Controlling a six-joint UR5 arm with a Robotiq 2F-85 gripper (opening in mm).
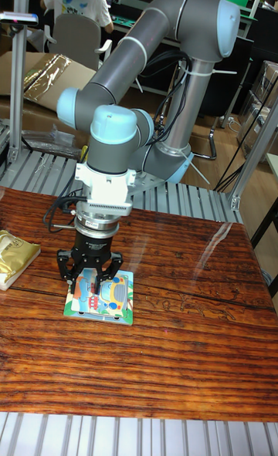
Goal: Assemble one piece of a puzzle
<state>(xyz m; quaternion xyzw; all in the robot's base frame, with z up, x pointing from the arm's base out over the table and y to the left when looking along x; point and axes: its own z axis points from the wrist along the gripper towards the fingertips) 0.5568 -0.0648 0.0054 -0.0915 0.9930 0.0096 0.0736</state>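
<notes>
A colourful cartoon-car puzzle board (104, 298) lies flat on the wooden table (185, 348), left of centre. My gripper (90, 280) points straight down over the board's left half, its black fingers (68, 265) spread to either side, tips just above or touching the board. A small puzzle piece seems to sit between the fingertips, but the gripper body hides the contact, so I cannot tell whether anything is held.
A gold foil packet (14, 257) lies at the table's left edge. Behind the table are metal rails (38, 167) and the arm's base (166, 159). A person sits at a desk (77, 1) in the far background.
</notes>
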